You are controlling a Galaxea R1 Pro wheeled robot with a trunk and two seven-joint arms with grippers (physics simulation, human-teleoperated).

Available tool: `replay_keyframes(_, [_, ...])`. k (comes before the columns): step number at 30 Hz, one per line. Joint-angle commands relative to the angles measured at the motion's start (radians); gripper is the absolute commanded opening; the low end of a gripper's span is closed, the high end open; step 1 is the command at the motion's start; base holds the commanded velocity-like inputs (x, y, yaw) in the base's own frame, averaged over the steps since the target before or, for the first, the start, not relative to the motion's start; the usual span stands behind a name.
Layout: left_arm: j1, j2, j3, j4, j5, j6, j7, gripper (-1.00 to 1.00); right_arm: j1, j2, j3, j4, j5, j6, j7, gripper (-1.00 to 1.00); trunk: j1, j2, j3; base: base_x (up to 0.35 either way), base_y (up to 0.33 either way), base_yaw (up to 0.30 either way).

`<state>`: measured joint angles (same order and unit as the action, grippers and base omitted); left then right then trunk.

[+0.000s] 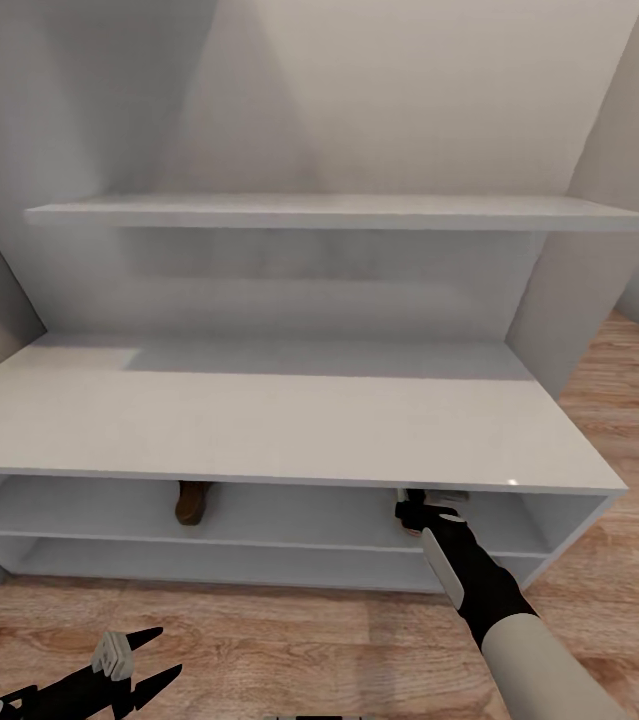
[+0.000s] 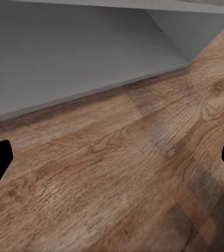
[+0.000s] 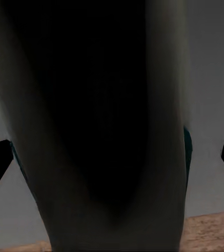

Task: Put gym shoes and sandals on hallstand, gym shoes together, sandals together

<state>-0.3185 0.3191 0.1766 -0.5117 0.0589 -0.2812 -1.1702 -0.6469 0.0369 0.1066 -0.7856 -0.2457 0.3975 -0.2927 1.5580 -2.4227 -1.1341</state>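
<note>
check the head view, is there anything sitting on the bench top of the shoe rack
No, the bench top of the hallstand is bare in the head view; the one brown sandal in sight sits below it, on the upper open shelf.

Place: a home corridor or entryway, in a simulator's render.
Furniture: a wide pale-grey hallstand [image 1: 289, 420] with a low bench top, two open shelf levels and a tall back panel carrying a floating shelf [image 1: 339, 212].
Floor: light-brown wood-grain planks [image 1: 359, 650], running under the left gripper [image 1: 139, 668].
Footwear: a brown sandal [image 1: 194, 501] on the upper open shelf, well left of the right gripper [image 1: 429, 508].
Walls: plain, pale.
</note>
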Motion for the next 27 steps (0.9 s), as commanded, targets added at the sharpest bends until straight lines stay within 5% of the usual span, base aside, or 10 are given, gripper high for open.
replay_keyframes(1, [-0.001, 0.0, 0.001, 0.001, 0.001, -0.006, -0.003, 1.0, 0.0, -0.001, 0.004, -0.001, -0.01, 0.003, -0.009, 1.0, 0.0, 0.0, -0.001, 0.0, 0.0, 0.0])
replay_keyframes(10, [-0.001, 0.0, 0.009, 0.001, 0.001, -0.006, -0.003, 1.0, 0.0, -0.002, 0.004, -0.001, -0.01, 0.003, -0.009, 1.0, 0.0, 0.0, -0.001, -0.025, 0.0, 0.0])
replay_keyframes(27, [-0.001, 0.0, 0.012, 0.001, 0.004, -0.006, -0.003, 1.0, 0.0, -0.002, 0.005, -0.001, -0.01, 0.003, -0.009, 1.0, 0.0, 0.0, -0.001, -0.336, 0.0, 0.0])
